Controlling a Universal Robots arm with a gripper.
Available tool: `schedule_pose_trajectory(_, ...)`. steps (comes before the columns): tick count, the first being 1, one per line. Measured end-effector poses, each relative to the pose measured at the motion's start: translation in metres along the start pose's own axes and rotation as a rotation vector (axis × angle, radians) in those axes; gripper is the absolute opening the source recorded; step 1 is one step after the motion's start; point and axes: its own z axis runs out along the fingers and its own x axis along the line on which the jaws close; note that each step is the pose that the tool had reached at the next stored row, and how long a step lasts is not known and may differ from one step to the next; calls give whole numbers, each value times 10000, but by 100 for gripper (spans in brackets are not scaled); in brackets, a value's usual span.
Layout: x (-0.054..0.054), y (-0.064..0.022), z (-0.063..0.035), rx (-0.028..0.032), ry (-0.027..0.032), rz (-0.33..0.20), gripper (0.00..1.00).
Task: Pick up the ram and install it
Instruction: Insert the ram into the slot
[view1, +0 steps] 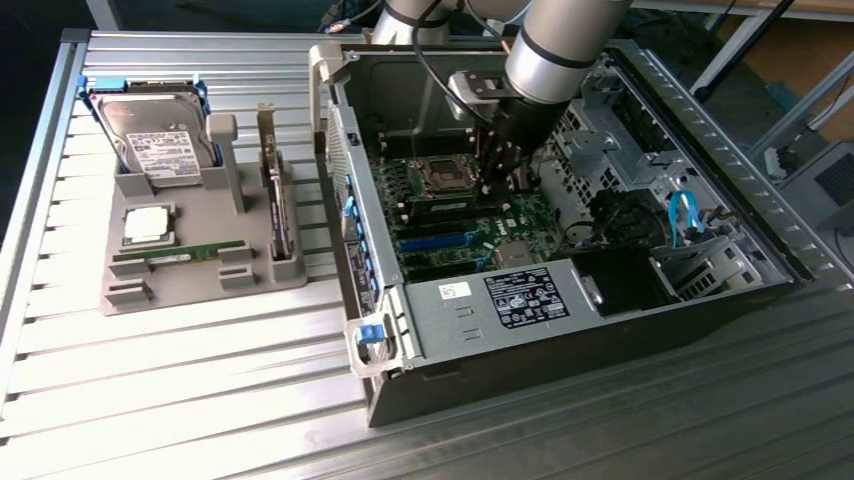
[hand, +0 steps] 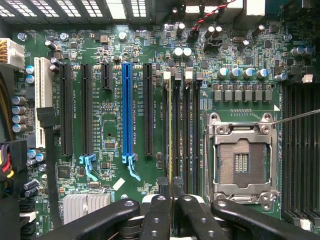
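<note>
- Ribbed metal desk is spread under the whole scene, with a grey holder set on its left and an open computer case on its right.
- In the holder, a hard drive is stood at the far end and a silver CPU chip is laid nearer. A spare green stick is lodged in the near slot, and a dark expansion card is stood on edge at the right.
- Inside the case a motherboard is laid flat, with an empty CPU socket beside the memory slots.
- The fingers are seen almost closed, pinching the ram, which is held edge-on along one memory slot. Whether it is already seated cannot be told.
- It is judged that the ram should be kept upright and parallel to the slot, and pressed down evenly at both ends, never at a tilt.
</note>
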Motion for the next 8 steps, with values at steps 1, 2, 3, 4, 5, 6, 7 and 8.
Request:
schedule_pose_trajectory(1,0,2,0,0,-1,0,12)
schedule_pose_trajectory(2,1,4,0,0,-1,0,12)
schedule_pose_trajectory(3,1,4,0,0,-1,0,12)
schedule_pose_trajectory(4,1,4,0,0,-1,0,12)
schedule_pose_trajectory(5,1,4,0,0,-1,0,12)
schedule_pose_trajectory(6,1,4,0,0,-1,0,12)
schedule_pose_trajectory(7,2,4,1,0,-2,0,12)
schedule_pose_trajectory(8,2,5,2,0,-2,1,12)
